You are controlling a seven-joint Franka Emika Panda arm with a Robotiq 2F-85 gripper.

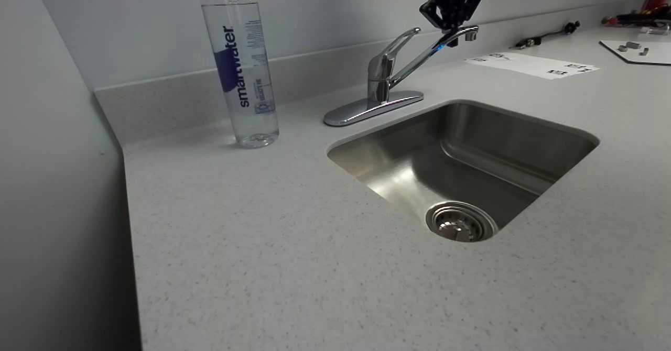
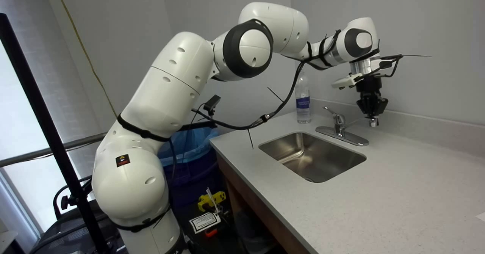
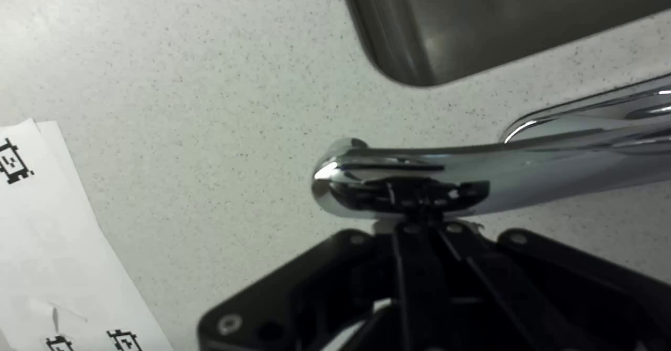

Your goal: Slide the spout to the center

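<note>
Past a corner of the sink (image 1: pixel 472 173), in an exterior view: spout (image 1: pixel 418 64) swung aside, tip out over the worktop (image 1: pixel 262 236), your jaws reaching down on its side away from the sink. Bottle (image 1: pixel 242 78) stands past the far end of the faucet base (image 1: pixel 367 110), well apart from the likely swing. In an exterior view, the backsplash (image 2: pixel 428 130) runs near, behind the jaws; little room to back off that way, so plan your travel outward, over the sink. Wrist view: jaws pressed together, pinching nothing, ends touching or just beside the spout's flank near its tip; cannot tell which. Step judged a push, not a grip: ease up-frame, curving right about the faucet base, low speed, height steady so you neither ride over nor slip off. Stop once the tip hangs over mid-sink.
</note>
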